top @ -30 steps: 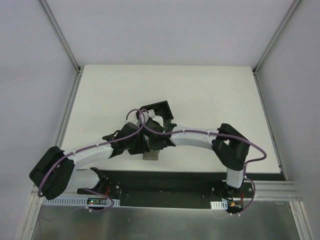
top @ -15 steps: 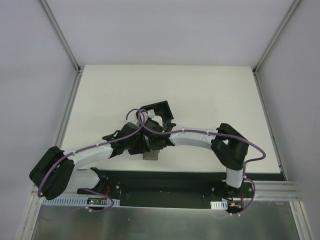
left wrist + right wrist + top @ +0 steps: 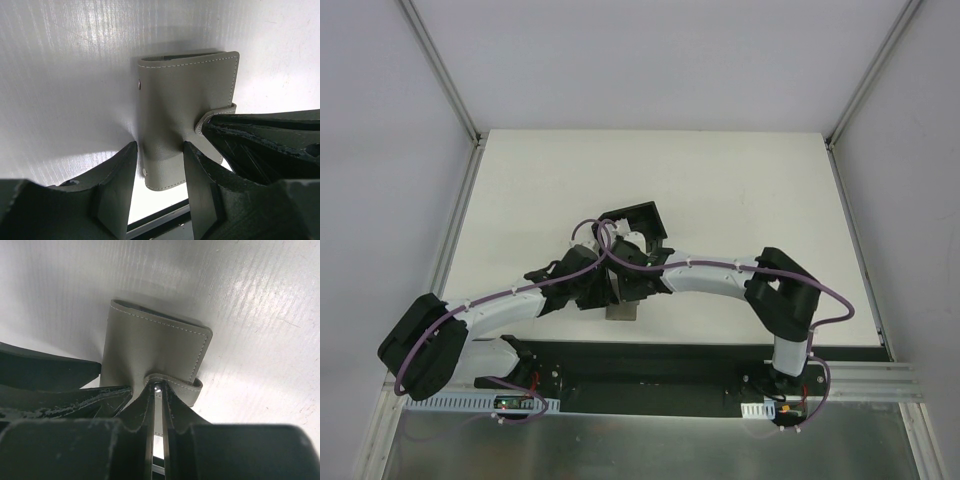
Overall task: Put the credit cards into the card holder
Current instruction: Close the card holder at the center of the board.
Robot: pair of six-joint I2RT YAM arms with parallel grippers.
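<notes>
Grey wallet rests on the white table. At its near end the left gripper straddles it, jaws partly apart; whether they grip it I cannot tell. The right gripper is pinched tight on the wallet's closure strap. The black container sits just beyond both grippers.

grey wallet flat on white table, right end effector pinching its clasp tab
</notes>
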